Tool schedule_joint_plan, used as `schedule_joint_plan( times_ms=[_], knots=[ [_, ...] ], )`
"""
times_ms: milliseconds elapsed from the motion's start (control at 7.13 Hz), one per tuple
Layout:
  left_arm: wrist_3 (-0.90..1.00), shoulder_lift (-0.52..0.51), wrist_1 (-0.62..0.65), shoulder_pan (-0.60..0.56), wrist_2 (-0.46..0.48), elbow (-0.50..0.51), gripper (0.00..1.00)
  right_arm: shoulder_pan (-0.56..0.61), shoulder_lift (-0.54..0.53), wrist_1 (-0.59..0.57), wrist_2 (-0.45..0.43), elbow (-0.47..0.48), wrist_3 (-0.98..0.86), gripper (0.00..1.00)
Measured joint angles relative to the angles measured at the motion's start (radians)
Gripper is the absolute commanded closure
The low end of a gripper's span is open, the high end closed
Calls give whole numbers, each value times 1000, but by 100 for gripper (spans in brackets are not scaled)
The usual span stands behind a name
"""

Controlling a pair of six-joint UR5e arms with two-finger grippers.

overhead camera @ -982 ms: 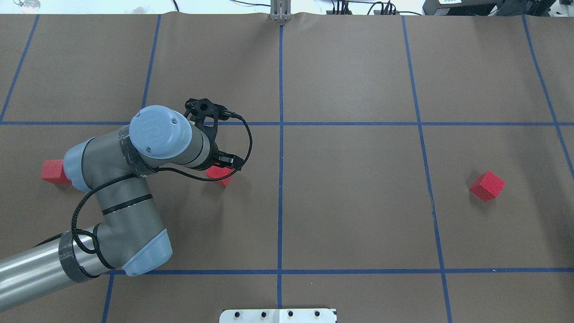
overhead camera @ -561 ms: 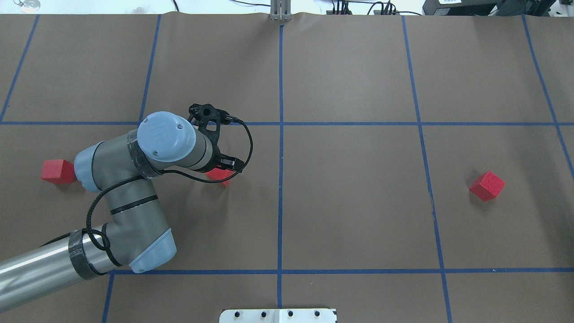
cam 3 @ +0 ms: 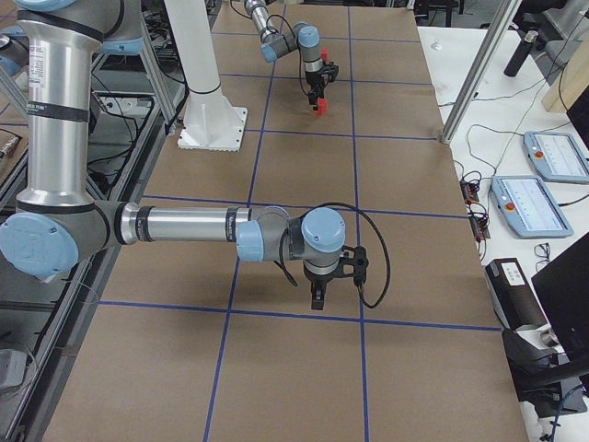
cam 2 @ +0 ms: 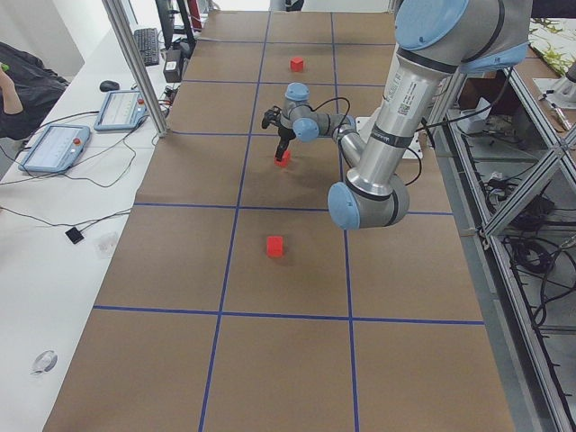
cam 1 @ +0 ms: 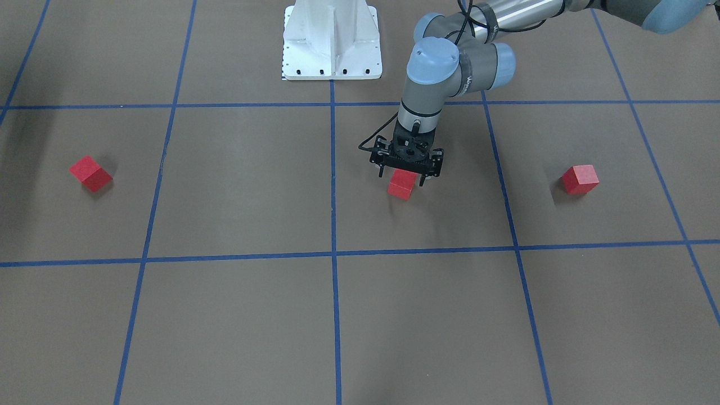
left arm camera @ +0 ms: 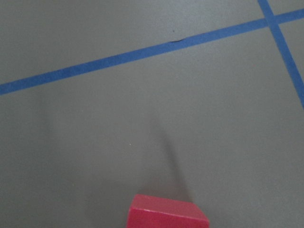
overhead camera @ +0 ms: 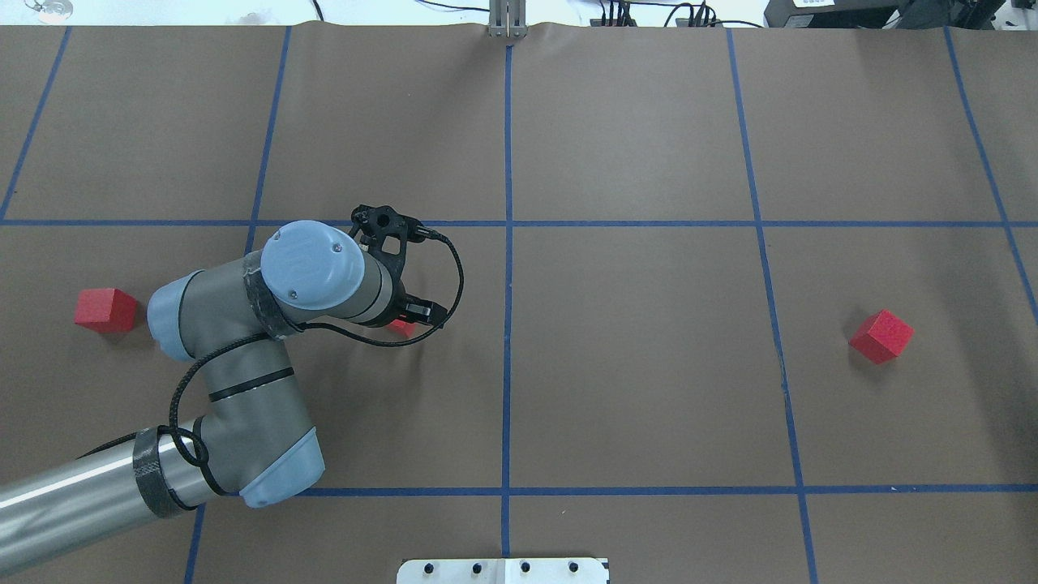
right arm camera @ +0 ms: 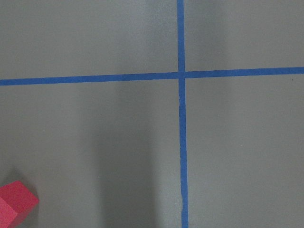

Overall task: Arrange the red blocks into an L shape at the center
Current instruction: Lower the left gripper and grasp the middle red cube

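Three red blocks lie apart on the brown gridded surface. One [overhead camera: 105, 311] lies at the far left and one [overhead camera: 881, 336] at the far right. The third [overhead camera: 402, 328] lies left of the middle line, mostly under my left gripper [overhead camera: 408, 315]. In the front-facing view my left gripper [cam 1: 404, 173] stands low over this block [cam 1: 402, 185], open, with a finger at each side. The block rests on the surface. The center crossing [overhead camera: 508, 223] is up and to the right of it. My right gripper [cam 3: 317, 296] shows only in the exterior right view, where I cannot tell its state.
The white robot base [cam 1: 332, 42] stands at the near middle edge. The left arm's elbow [overhead camera: 276, 466] reaches in from the lower left. The right wrist view shows a block corner [right arm camera: 14, 206] and another line crossing [right arm camera: 181, 74].
My left arm has moved down, and the wrist still covers most of the middle-left block. The blocks have not moved.
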Motion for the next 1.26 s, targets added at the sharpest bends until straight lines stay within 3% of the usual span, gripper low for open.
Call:
schedule_joint_plan(
  times_ms=[140, 280, 561, 701, 982, 1262],
  knots=[
    [0, 1, 0, 5, 1, 1, 6, 0, -1, 0, 0, 0, 0, 1],
    [-1, 4, 1, 6, 1, 1, 20, 0, -1, -1, 0, -1, 0, 1],
    [-3, 8, 3, 7, 1, 1, 81, 0, -1, -1, 0, 0, 0, 1],
    [-6, 6, 5, 7, 0, 1, 100, 0, -1, -1, 0, 1, 0, 1],
    [-105, -7, 7, 6, 0, -4, 100, 0, 0, 0, 0, 2, 1, 1],
    [-221, -85, 39, -6, -2, 16, 100, 0, 4, 0, 0, 4, 1, 1]
  ],
)
